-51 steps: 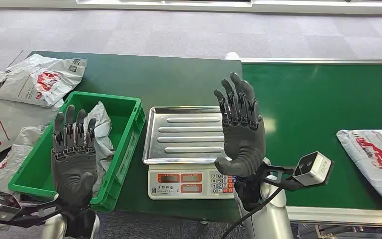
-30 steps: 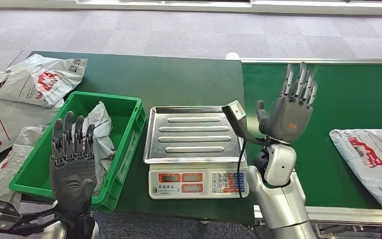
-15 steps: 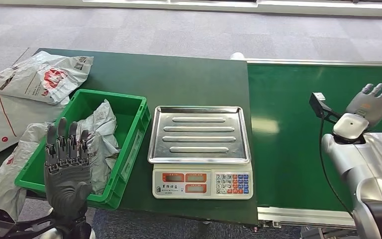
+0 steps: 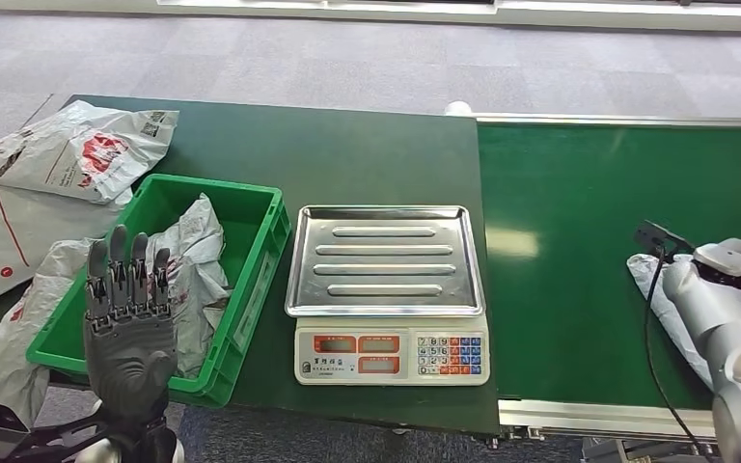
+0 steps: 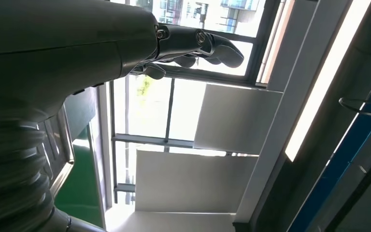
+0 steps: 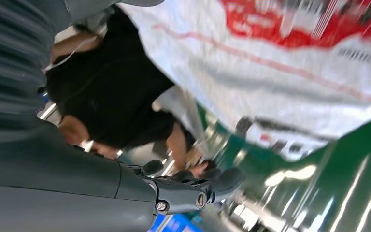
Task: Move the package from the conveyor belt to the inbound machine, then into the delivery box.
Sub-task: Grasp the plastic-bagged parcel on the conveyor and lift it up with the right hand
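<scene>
From the head view I see the package [image 4: 664,309] on the belt [image 4: 579,241] at the far right, under my right hand [image 4: 733,258]. Whether those fingers are apart, I cannot tell. My left hand [image 4: 131,323], fingers straight and empty, is well apart.

The left hand [image 4: 131,323] stands raised, palm turned toward the head camera, fingers [image 4: 125,273] straight up and close together, holding nothing. The silver right arm [image 4: 733,328] reaches forward at the far right; the right hand [image 6: 125,186] has dark fingers [image 6: 207,186] stretched out, nothing visibly between them.
</scene>
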Tool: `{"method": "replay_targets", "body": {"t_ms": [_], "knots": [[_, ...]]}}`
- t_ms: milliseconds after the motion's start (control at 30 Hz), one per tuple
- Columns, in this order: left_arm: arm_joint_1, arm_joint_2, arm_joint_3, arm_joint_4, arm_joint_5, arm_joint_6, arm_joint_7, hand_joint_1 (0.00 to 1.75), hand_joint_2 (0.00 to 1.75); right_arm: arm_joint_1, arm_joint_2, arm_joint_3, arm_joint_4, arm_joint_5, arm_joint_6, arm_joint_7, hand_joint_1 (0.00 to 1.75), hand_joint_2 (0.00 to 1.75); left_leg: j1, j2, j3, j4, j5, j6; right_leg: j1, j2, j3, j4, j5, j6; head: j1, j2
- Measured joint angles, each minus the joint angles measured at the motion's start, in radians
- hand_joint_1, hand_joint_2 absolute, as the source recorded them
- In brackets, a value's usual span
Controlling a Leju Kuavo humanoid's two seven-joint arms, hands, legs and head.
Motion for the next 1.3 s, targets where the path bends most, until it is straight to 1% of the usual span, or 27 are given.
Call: {"method": "replay_targets", "body": {"t_ms": [100,367,533,633,667,733,867,967,1000,1067,1167,1233,1300], "knots": [[-0.002,-0.004,0.002,0.001,-0.027,-0.009,-0.016,0.00,1.75,0.013,0.018,-0.061,0.006,-0.034,0.018,-0.063,0.00,1.75,0.000,0.001,0.000,0.000,0.000,0.000,0.000,0.001,0.000,0.000,0.000,0.000,0.000,0.000],[-0.005,-0.010,0.007,0.000,-0.057,-0.010,-0.028,0.00,1.75,0.035,0.073,-0.151,0.010,-0.055,0.018,-0.127,0.00,1.75,0.000,0.002,0.001,0.000,0.000,0.000,0.000,0.001,0.000,0.000,0.000,0.000,0.000,0.000],[-0.017,-0.010,0.016,-0.007,-0.073,-0.010,-0.028,0.00,1.75,0.064,0.103,-0.190,0.010,-0.056,-0.036,-0.149,0.00,1.75,0.000,0.001,0.000,0.000,0.000,0.000,0.000,0.000,0.000,0.000,0.000,0.000,0.000,0.000],[-0.024,-0.010,0.027,-0.013,-0.075,-0.009,-0.026,0.00,1.75,0.071,0.111,-0.205,0.010,-0.017,-0.111,-0.164,0.00,1.75,0.000,0.001,0.000,0.000,0.000,0.000,0.000,0.000,0.000,0.000,0.000,0.000,0.000,0.000],[-0.025,-0.010,0.031,-0.016,-0.075,-0.008,-0.025,0.00,1.75,0.070,0.110,-0.208,0.010,0.003,-0.136,-0.190,0.00,1.75,0.000,0.001,0.000,0.000,0.000,0.000,0.000,0.001,0.000,0.000,0.000,0.000,0.000,0.000],[-0.030,-0.009,0.035,-0.019,-0.075,-0.010,-0.024,0.00,1.75,0.064,0.105,-0.209,0.010,0.039,-0.161,-0.268,0.00,1.75,0.000,0.001,0.000,0.000,0.000,0.000,0.000,0.001,0.000,0.000,0.000,0.000,0.000,0.000],[-0.044,-0.006,0.039,-0.018,-0.084,-0.011,-0.028,0.00,1.75,0.051,0.093,-0.205,0.010,0.086,-0.172,-0.400,0.00,1.75,0.000,0.000,0.000,0.000,0.000,0.000,0.000,-0.001,0.001,0.000,0.000,0.000,0.000,0.000],[-0.055,-0.003,0.047,-0.017,-0.095,-0.023,-0.030,0.00,1.75,0.050,0.087,-0.201,0.010,0.065,-0.184,-0.578,0.00,1.75,0.000,0.001,0.001,0.000,0.000,0.000,0.000,0.000,0.000,0.000,0.000,0.000,0.000,0.000],[-0.059,-0.002,0.051,-0.015,-0.098,-0.028,-0.030,0.00,1.75,0.050,0.085,-0.201,0.010,0.056,-0.186,-0.624,0.00,1.75,0.000,0.001,0.001,0.000,0.000,0.000,0.000,0.000,0.000,0.000,0.000,0.000,0.000,0.000],[-0.063,0.000,0.056,-0.013,-0.102,-0.035,-0.030,0.00,1.75,0.049,0.080,-0.201,0.010,0.046,-0.186,-0.664,0.00,1.75,0.000,0.001,0.001,0.000,0.000,0.000,0.000,0.000,0.001,0.000,0.000,0.000,0.000,0.000],[-0.066,0.003,0.061,-0.008,-0.107,-0.043,-0.030,0.00,1.75,0.047,0.076,-0.201,0.010,0.048,-0.180,-0.675,0.00,1.75,0.000,0.000,0.001,0.000,0.000,0.000,0.000,0.000,0.001,0.000,0.000,0.000,0.000,0.000],[-0.070,0.004,0.064,-0.002,-0.121,-0.045,-0.030,0.00,1.75,0.045,0.074,-0.201,0.010,0.066,-0.162,-0.687,0.00,1.75,0.000,0.000,0.001,0.000,0.000,0.000,0.000,0.000,0.001,0.000,0.000,0.000,0.000,0.000],[-0.073,0.006,0.065,0.006,-0.142,-0.043,-0.030,0.00,1.75,0.045,0.070,-0.199,0.011,0.087,-0.138,-0.718,0.00,1.75,0.000,0.000,0.000,0.000,0.000,0.000,0.000,0.000,0.001,0.000,0.000,0.000,0.000,0.000]]}}
